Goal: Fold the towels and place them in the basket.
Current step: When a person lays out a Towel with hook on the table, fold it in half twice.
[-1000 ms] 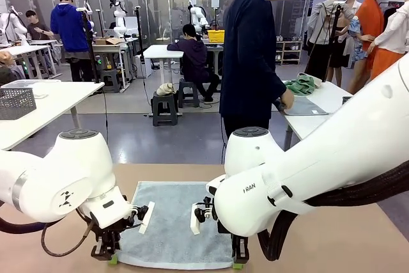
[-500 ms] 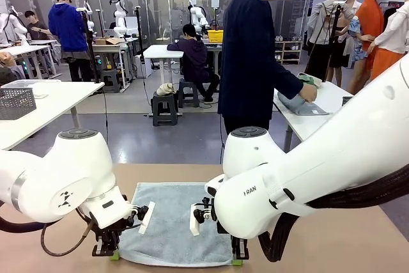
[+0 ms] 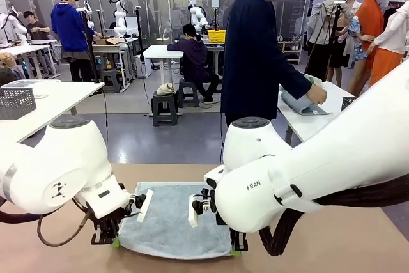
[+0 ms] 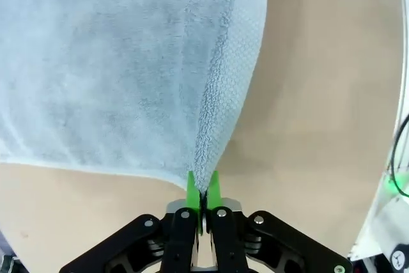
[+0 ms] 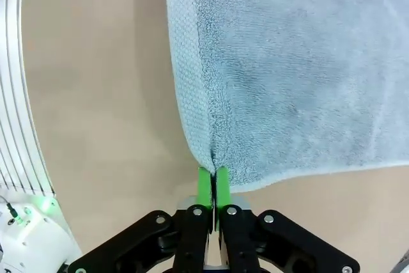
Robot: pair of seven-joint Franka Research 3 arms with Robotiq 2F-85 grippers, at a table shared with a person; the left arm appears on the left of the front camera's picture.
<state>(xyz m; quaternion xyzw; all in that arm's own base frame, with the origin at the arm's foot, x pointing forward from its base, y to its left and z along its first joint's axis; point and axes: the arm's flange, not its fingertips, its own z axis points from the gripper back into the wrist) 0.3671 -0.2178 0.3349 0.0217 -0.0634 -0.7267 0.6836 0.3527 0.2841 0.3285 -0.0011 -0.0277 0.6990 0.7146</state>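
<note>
A pale blue-grey towel (image 3: pixel 169 222) lies spread on the tan table in front of me. My left gripper (image 3: pixel 115 242) is shut on its near left corner, and my right gripper (image 3: pixel 235 252) is shut on its near right corner. In the left wrist view the green pads (image 4: pixel 193 190) pinch the towel (image 4: pixel 115 62) at its corner, lifted a little off the table. In the right wrist view the gripper (image 5: pixel 212 187) pinches the towel (image 5: pixel 294 62) the same way. The near edge hangs slightly raised between the two grippers. The cream-white towel is out of view.
A person in a dark jacket (image 3: pixel 252 55) stands beyond the table's far edge, a hand on grey cloth (image 3: pixel 303 103) at a side table on the right. A dark grey mesh basket (image 3: pixel 16 101) sits on a white table at the left. Bare tabletop flanks the towel.
Both grippers have lifted the towel's near corners and moved them a little away from me; the near edge now sits higher. The person's hand has shifted along the side table.
</note>
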